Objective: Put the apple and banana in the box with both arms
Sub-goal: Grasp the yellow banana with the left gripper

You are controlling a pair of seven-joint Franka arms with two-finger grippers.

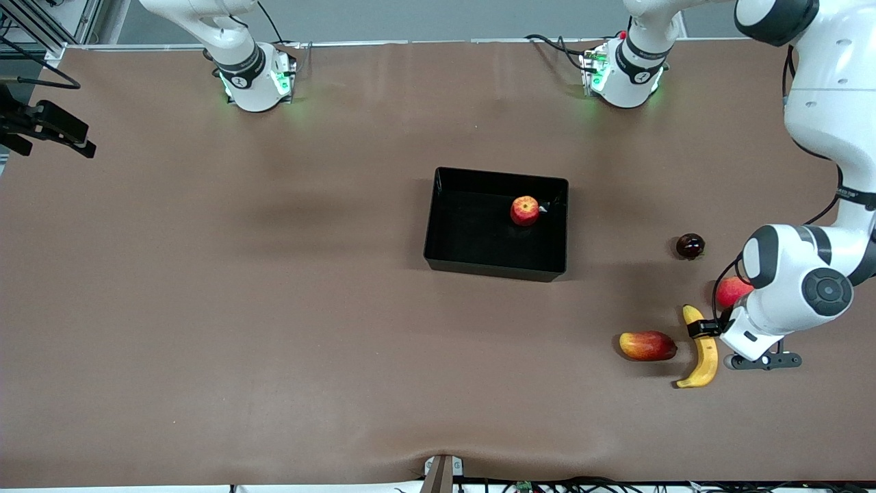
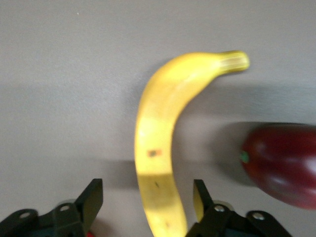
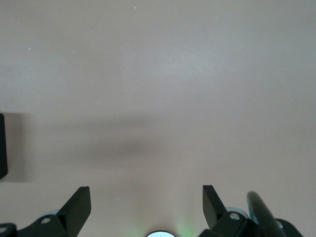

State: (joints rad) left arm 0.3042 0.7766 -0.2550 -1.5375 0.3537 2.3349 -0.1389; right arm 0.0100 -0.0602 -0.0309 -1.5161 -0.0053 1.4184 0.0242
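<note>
The apple [image 1: 525, 210] lies in the black box [image 1: 465, 222], toward the left arm's end of it. The banana [image 1: 703, 350] lies on the table, nearer to the front camera than the box and toward the left arm's end. My left gripper [image 1: 705, 329] is low over the banana's upper part. In the left wrist view the left gripper [image 2: 146, 192] is open, with one finger on each side of the banana [image 2: 158, 133] and not touching it. My right gripper [image 3: 146, 195] is open and empty over bare table near its base; it is at the left edge of the front view.
A red-and-yellow mango-like fruit [image 1: 647, 346] lies close beside the banana and shows in the left wrist view [image 2: 284, 165]. A pinkish-red round fruit [image 1: 729, 291] is partly hidden by the left arm. A dark round fruit [image 1: 690, 246] lies farther from the front camera.
</note>
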